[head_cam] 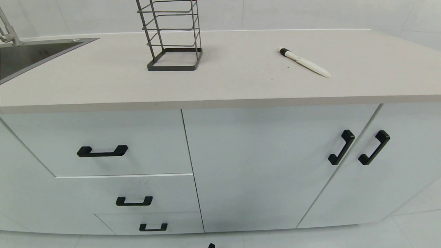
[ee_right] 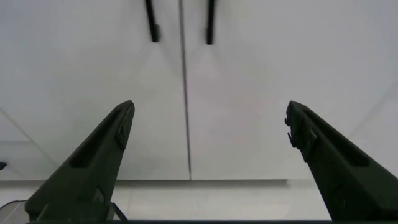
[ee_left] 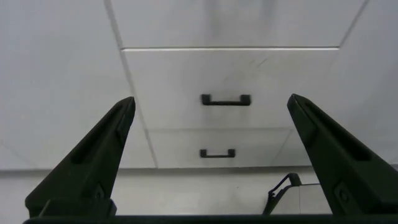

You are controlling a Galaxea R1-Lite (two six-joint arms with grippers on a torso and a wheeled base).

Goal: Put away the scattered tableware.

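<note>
On the right half of the worktop: a slim white utensil with a black band near one end (head_cam: 305,62) lies flat on the pale grey stone-look worktop (head_cam: 241,82), well apart from the rack.
Long axis: it runs on a slant, with the banded end farther back and to the left and the pale tip nearer the front edge and to the right.
Rack: a dark upright wire holder on a rectangular base (head_cam: 172,68) stands left of centre (we judge it the likely home for the utensil).
Left claw (ee_left: 211,101): its fingers are spread wide and empty, facing the white drawer fronts (ee_left: 174,81).
Right claw (ee_right: 209,106): its fingers are likewise apart and empty, facing the paired white cupboard doors (ee_right: 93,74).
Deciding relation: both claws sit higher than the worktop and in front of it, so the utensil lies below and ahead of them. It is on the right side, so we judge the right arm nearer.
</note>
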